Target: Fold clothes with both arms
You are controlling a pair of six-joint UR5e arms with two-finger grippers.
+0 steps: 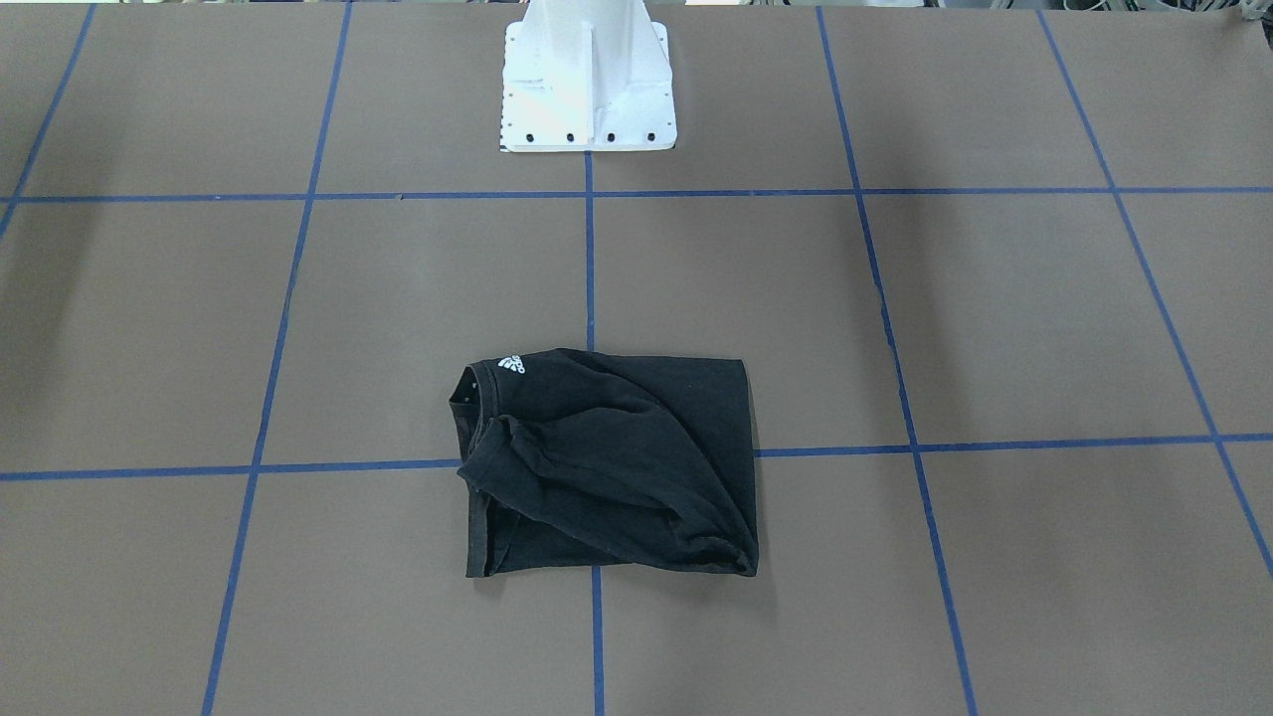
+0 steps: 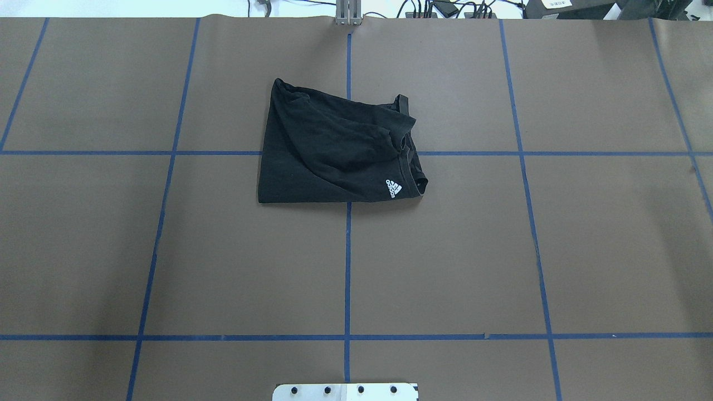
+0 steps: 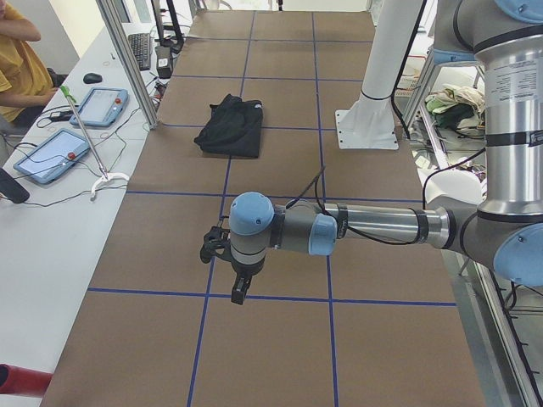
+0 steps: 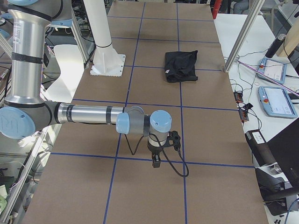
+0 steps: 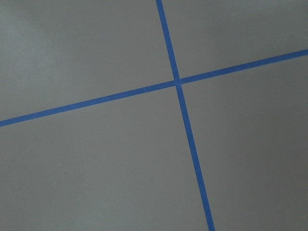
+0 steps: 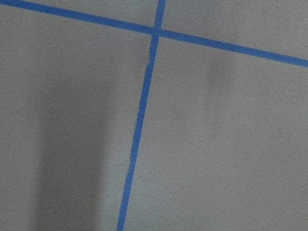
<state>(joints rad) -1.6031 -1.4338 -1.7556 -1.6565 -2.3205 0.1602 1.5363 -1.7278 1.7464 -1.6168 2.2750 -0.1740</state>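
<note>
The clothes are one black T-shirt (image 1: 607, 467), lying folded into a rough rectangle on the brown mat with a small white collar logo (image 2: 393, 188) showing. It also appears far off in the side views (image 3: 231, 125) (image 4: 181, 65). My left gripper (image 3: 240, 297) hangs high over bare mat, well away from the shirt and pointing down. My right gripper (image 4: 155, 163) hangs the same way at the opposite end of the table. Both show only in the side views, so I cannot tell whether they are open or shut. Both wrist views show just mat and blue tape lines.
The white pedestal base (image 1: 587, 89) stands at the robot's side of the table. Blue tape lines (image 2: 347, 250) grid the mat. A side bench carries tablets (image 3: 51, 157) (image 4: 275, 100) and cables, with a seated person (image 3: 17, 59) beside it. Aluminium frame posts (image 3: 127, 59) border the table.
</note>
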